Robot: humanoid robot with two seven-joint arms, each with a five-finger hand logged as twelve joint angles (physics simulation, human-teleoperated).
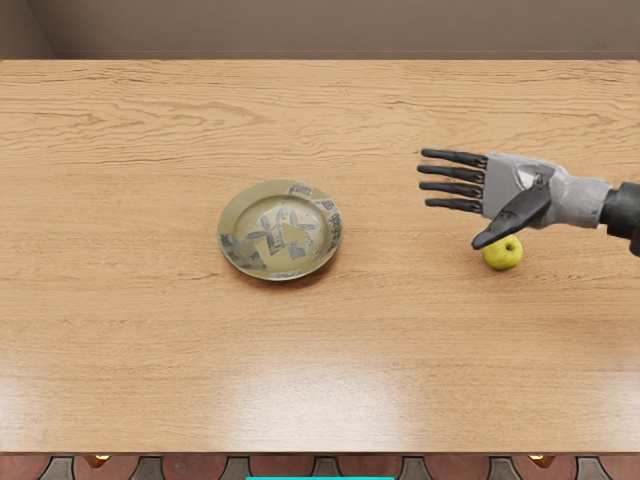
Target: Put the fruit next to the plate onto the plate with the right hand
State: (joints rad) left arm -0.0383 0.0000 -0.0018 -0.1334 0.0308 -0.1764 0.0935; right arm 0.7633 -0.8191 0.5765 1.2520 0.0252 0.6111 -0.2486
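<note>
Head view: your right robot hand point(478, 195) hovers open above the apple point(503, 252); closing off-centre could roll it farther from the plate point(280, 229).

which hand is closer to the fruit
Right. The right hand hovers open beside the fruit, its thumb reaching just over it. The left hand is not in view.

You are looking down on a wooden table point(120, 330) that is filling nearly the whole frame, its pale grain running left to right. A soft patch of light is glaring off the boards at lower centre. Along the top edge a dull grey-brown wall point(320, 25) is showing. At the very bottom, a patterned tile floor point(200, 468) is peeking out below the table's near edge.
</note>
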